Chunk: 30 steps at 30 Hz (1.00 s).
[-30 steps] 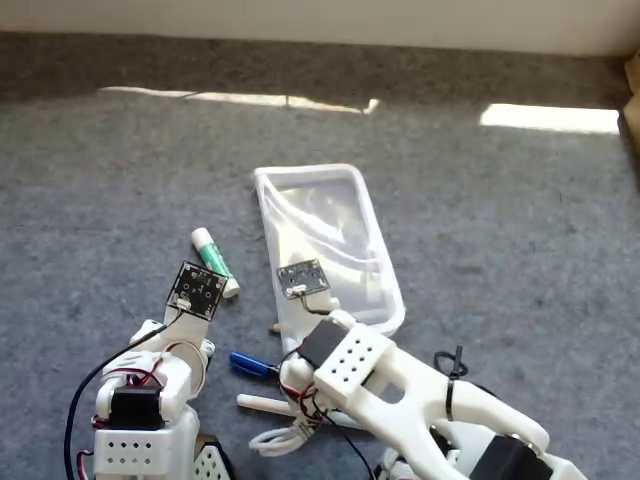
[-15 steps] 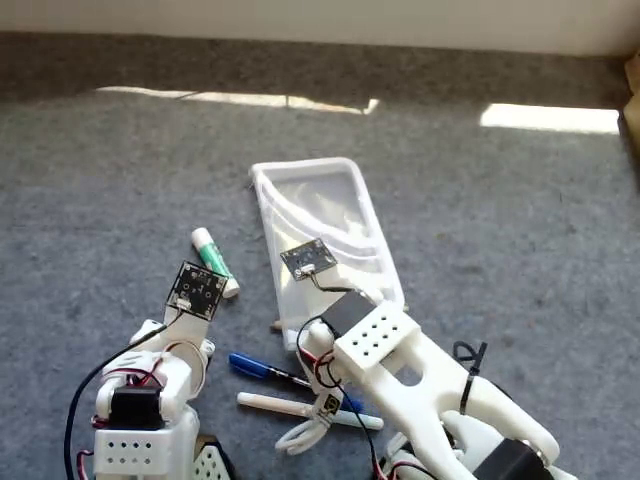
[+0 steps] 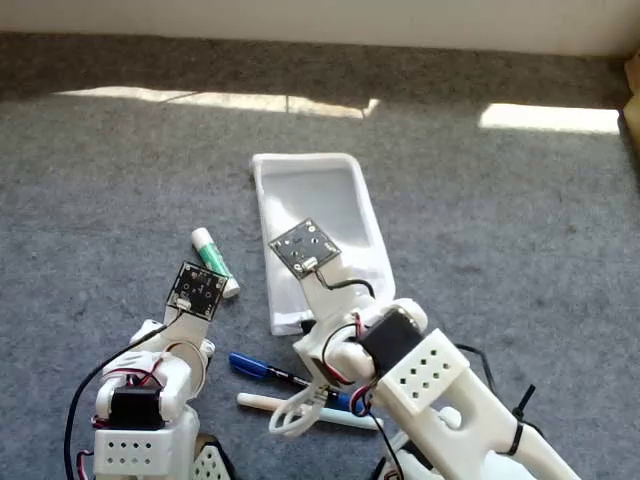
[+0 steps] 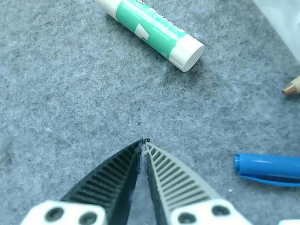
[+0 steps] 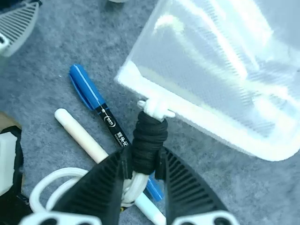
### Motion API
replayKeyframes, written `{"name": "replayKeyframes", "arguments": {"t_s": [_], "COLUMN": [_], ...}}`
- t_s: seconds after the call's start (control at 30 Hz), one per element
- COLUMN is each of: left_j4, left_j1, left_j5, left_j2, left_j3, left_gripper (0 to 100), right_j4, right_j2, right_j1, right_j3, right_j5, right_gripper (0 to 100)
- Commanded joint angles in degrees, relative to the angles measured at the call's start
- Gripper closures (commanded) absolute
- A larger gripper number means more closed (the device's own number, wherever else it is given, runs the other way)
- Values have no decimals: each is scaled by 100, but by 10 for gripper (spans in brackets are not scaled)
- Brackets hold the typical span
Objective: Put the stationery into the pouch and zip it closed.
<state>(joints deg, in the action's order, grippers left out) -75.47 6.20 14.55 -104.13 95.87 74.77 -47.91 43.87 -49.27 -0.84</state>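
Observation:
The translucent white pouch [image 3: 318, 225] lies flat on the grey carpet; by its near edge [image 5: 197, 117] is a bundled white cord with a black wrap. My right gripper [image 5: 144, 161] is shut on that black wrap [image 5: 148, 140], at the pouch's near corner [image 3: 288, 322]. A green and white glue stick [image 3: 215, 262] [image 4: 150, 30] lies left of the pouch. A blue pen [image 3: 262, 367] [image 5: 96, 105] and a white pen [image 3: 290, 406] [image 5: 77, 133] lie in front. My left gripper [image 4: 143, 142] is shut and empty, just short of the glue stick.
A tan pencil tip [image 4: 292, 86] pokes in near the pouch's edge. A loose white cord loop [image 3: 292, 416] hangs over the white pen. The left arm [image 3: 150, 400] stands at the front left. Bare carpet stretches to the right and behind the pouch.
The right arm rose, holding the white cord. The pouch slid a little away and lies flatter. The left arm kept still.

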Motion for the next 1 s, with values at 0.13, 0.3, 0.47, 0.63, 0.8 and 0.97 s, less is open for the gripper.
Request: {"name": "replayKeyframes", "arguments": {"t_s": [0.13, 0.3, 0.47, 0.63, 0.8, 0.97], "left_j4": [-26, -26, -26, -26, -26, -35], "left_j1": [31, 31, 31, 22, 13, 40], "left_j5": [-44, -44, -44, -44, -44, -44], "left_j2": [-22, -22, -22, -22, -22, -31], "left_j3": [127, 127, 127, 127, 127, 127], "left_gripper": [995, 995, 995, 995, 995, 995], "right_j4": [-48, -567, -963, -1341, -1534, -1508], "right_j2": [-541, -488, -505, -514, -514, -514], "right_j1": [-92, -101, -154, -690, -989, -998], "right_j3": [338, 242, -84, -347, -479, -479], "right_j5": [659, 756, 747, 765, 738, 730], "right_gripper": [993, 993, 993, 994, 994, 994]}}
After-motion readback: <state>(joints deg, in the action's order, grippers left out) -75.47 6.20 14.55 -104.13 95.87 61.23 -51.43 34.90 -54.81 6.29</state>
